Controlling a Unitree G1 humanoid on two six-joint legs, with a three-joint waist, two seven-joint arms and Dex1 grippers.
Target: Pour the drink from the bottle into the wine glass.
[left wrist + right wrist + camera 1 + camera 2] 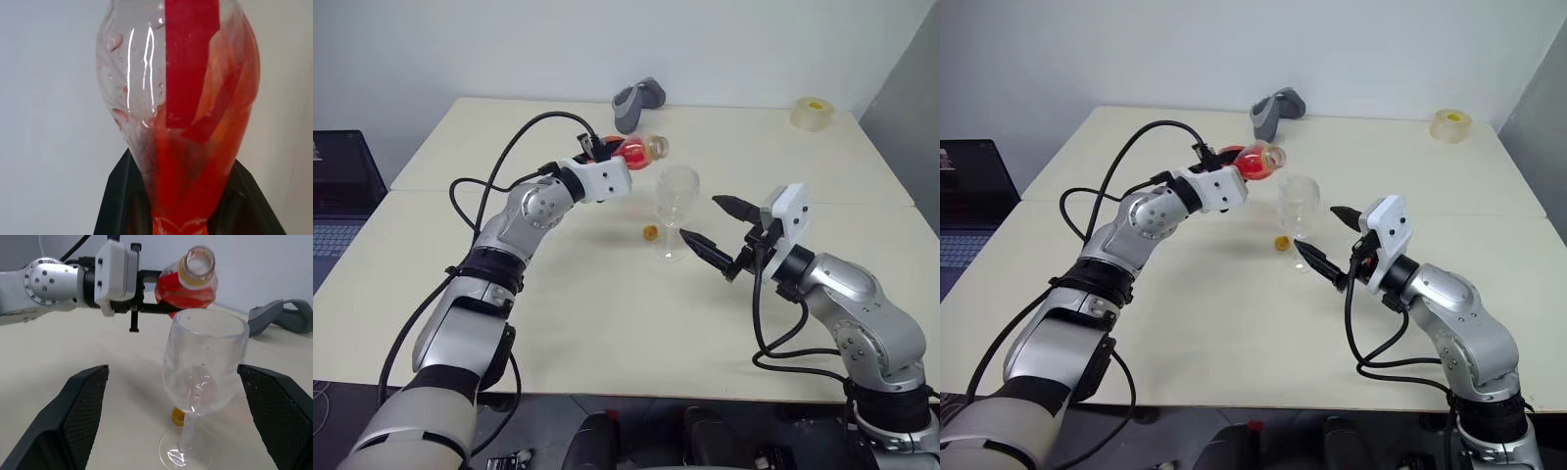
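Bottle tipped over the glass, ready to pour.

My left gripper (598, 149) pinches the bottle (637, 149) above centre frame, mouth toward the wine glass (674, 211); my right gripper (713, 227), spread wide, flanks the glass to steady it.

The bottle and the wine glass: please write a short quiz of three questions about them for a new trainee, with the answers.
1. True or false: the bottle has its cap on.
2. Which gripper holds the bottle? A. left gripper B. right gripper C. neither
3. Fill in: the small orange cap lies on the table beside the foot of the ____.

Key
1. False. Its mouth is open and the bottle is tipped toward the wine glass.
2. A. The left gripper is shut on the bottle, and the right gripper is open, one finger on each side of the glass, apart from it.
3. wine glass. No drink shows in its bowl yet.
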